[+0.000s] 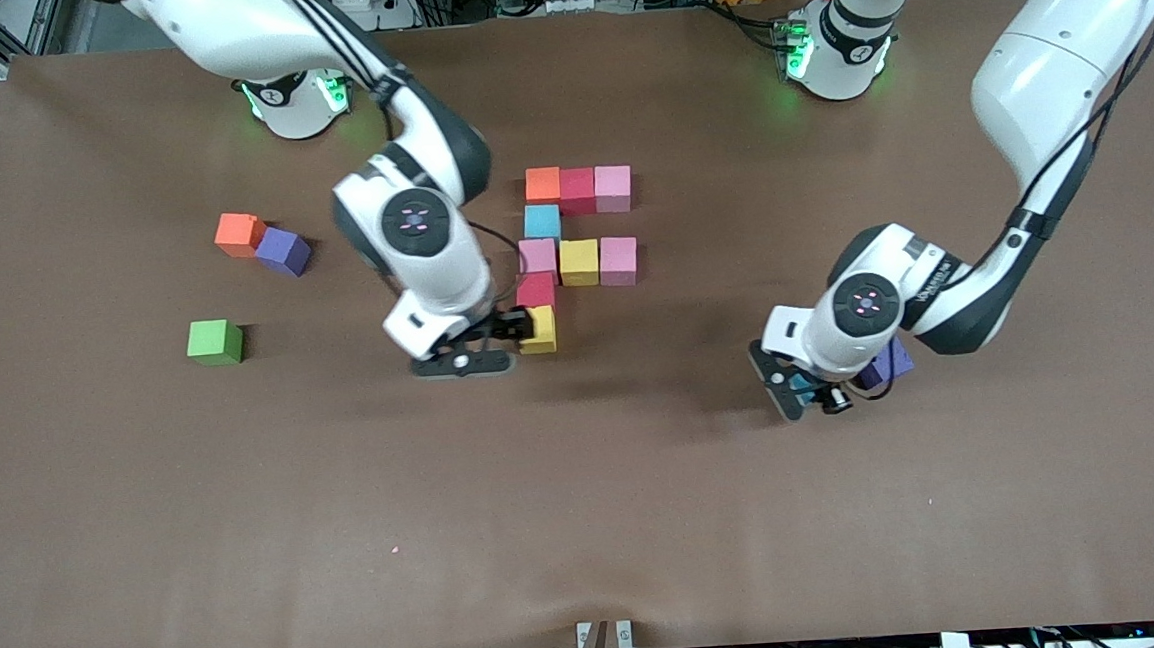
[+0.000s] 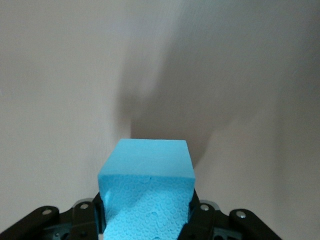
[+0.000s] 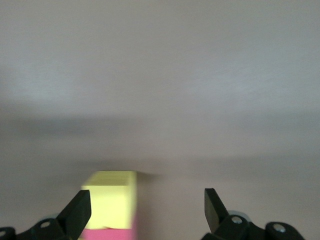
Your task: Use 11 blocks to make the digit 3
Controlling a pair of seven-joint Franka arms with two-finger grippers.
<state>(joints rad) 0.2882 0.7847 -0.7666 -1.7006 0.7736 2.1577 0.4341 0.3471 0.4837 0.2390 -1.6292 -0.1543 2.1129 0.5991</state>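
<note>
Left gripper [image 1: 803, 387] is pinching a blue cube [image 2: 146, 187] between its fingers, low over bare table [image 1: 589, 524] toward the left arm's end; a purple cube [image 1: 888, 361] sits just beside it under the wrist. Right gripper [image 1: 520, 329] is spread wide, fingers apart, with the yellow cube [image 1: 539, 328] it has placed lying by one finger, not pinched.

The partial 3 [image 1: 580, 249]: orange-red-pink row, blue link, pink-yellow-pink row, red link, then that yellow starting the last row. We judge two cubes are missing from that row.

For our step: lift the blue straight up, carry it over to the slot beside the yellow, set it flush and square with the rows, and release only once it's seated. We should clear the right arm out first, since it sits right at that slot. Foam compresses, so keep the squeeze light.

Spare orange [image 1: 239, 233], purple [image 1: 283, 250] and green [image 1: 214, 341] cubes sit toward the right arm's end.

No legible writing we can read; the print on the left arm is too small.
</note>
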